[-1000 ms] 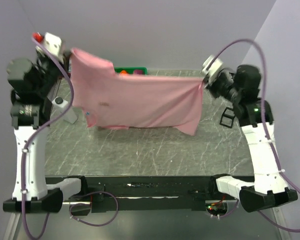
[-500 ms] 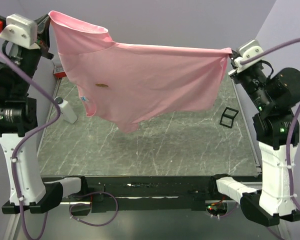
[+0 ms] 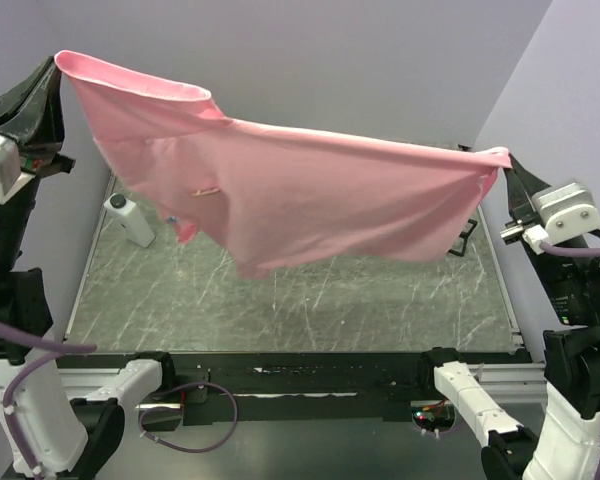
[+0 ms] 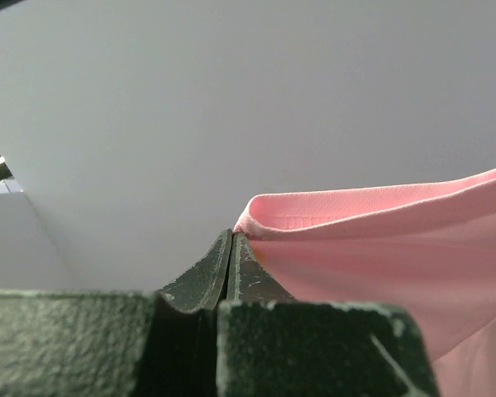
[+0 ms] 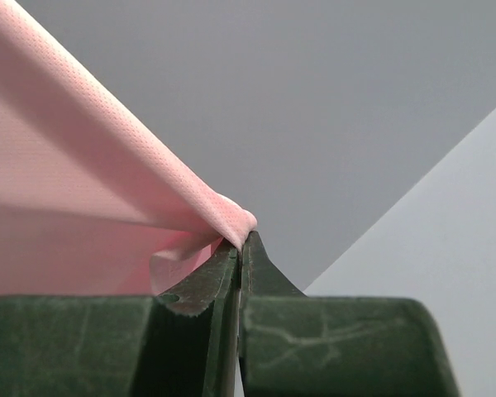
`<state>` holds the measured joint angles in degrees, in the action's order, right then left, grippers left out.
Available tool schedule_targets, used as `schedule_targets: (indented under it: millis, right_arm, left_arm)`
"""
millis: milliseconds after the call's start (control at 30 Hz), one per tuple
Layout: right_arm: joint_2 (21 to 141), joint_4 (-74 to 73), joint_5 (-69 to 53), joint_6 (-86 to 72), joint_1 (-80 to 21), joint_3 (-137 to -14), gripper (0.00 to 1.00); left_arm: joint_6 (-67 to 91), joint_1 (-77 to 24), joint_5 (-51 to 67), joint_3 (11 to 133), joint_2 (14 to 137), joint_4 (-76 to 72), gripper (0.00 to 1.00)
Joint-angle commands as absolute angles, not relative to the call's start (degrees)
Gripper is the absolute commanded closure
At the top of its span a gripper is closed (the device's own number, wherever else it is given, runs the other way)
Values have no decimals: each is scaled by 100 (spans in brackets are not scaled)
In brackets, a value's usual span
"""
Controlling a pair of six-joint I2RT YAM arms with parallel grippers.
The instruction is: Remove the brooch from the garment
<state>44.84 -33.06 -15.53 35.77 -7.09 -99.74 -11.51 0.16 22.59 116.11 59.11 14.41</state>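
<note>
Left hand [image 4: 233,236] and right hand [image 5: 241,240] each clamp a garment [image 3: 320,200] corner, holding it aloft (any writing too small to read).

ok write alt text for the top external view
A pink T-shirt hangs stretched in mid-air between two robot arms, the left tool pinching one corner high up and the right tool another, lower. Beneath is a grey marbled table with a white object at left.

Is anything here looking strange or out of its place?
Nothing spilled or damaged. Only the garment is unusual: pinched by the left gripper and right gripper, it hangs stretched above the table, lower edge sagging.
</note>
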Motion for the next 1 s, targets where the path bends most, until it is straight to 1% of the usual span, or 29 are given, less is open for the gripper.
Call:
schedule_targets:
  millis: [0, 133, 233, 267, 333, 367, 433, 467, 567, 733, 767, 833, 867, 900, 933, 967]
  right_arm:
    - [4377, -3691, -1634, 3682, -686, -9651, 100]
    - [4316, -3665, -1854, 3902, -694, -9080, 100]
    - [4359, -3630, -2117, 3920, -694, -8536, 100]
    - [4377, -3604, -2170, 3911, -686, -8195, 100]
    - [4473, -3394, -2259, 3911, -686, -7781, 100]
    - [4517, -3297, -2267, 3955, -694, -7361, 100]
    - [4745, -3121, -2303, 4025, -694, -6954, 100]
    - [4868, -2937, -2311, 4104, -686, -6630, 100]
    - [5535, -2708, -2294, 4122, -677, -6312, 100]
    - [7116, -2163, -2093, 4175, -571, -6231, 100]
    - [7650, -2066, -1813, 4149, -563, -6388, 100]
    - [8232, -1933, -1609, 4044, -475, -6643, 100]
    - [8836, -1977, -1521, 3965, -440, -7071, 100]
    - [9146, -2047, -1373, 3894, -413, -7319, 100]
    - [9454, -2291, -1336, 3833, -361, -7878, 100]
    - [10014, -2459, -1319, 3745, -334, -8180, 100]
  left_arm:
    - [-1011, 35, 2311, 11347, 5976, 1327, 99]
    - [-827, 35, 2609, 10900, 6099, 1301, 99]
    - [-520, 35, 2951, 10180, 6196, 1134, 99]
    - [-423, 26, 3075, 9743, 6214, 1029, 99]
    - [-230, 35, 3251, 9301, 6389, 906, 99]
    - [-202, 35, 3391, 8872, 6468, 844, 99]
    - [-228, -104, 3454, 8335, 6793, 668, 99]
    - [-289, -114, 3498, 8228, 6942, 651, 99]
    - [-763, -202, 3489, 7911, 7601, 668, 99]
    - [-1134, -255, 3183, 7787, 8770, 528, 99]
    - [-1169, -246, 3121, 7813, 8911, 501, 99]
    - [-1221, -255, 2954, 7875, 9271, 396, 99]
    - [-1213, -255, 2884, 7910, 9368, 282, 99]
    - [-1195, -255, 2822, 7954, 9569, 255, 99]
    - [-1187, -255, 2752, 8059, 9667, 246, 99]
    - [-1178, -255, 2716, 8112, 9807, 237, 99]
